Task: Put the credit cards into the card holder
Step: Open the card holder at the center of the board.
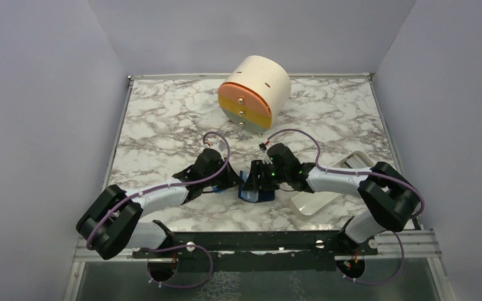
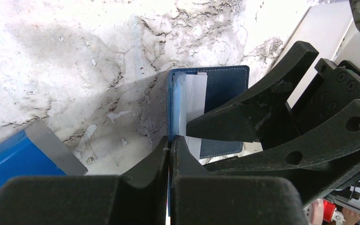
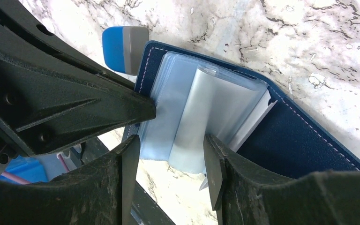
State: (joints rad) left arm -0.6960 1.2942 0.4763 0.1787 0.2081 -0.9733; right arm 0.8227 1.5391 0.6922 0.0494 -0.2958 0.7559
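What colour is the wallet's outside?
The card holder is dark navy outside, with pale stitching along its edge; clearest in the right wrist view.

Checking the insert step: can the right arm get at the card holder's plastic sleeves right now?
Probably yes. The left tool clamps the card holder by its edge, the sleeves lie exposed, and the right tool straddles them.

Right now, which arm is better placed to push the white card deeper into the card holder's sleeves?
Right. The right gripper straddles the clear sleeves where the white card shows; the left gripper is shut on the cover edge of the card holder, bracing it.
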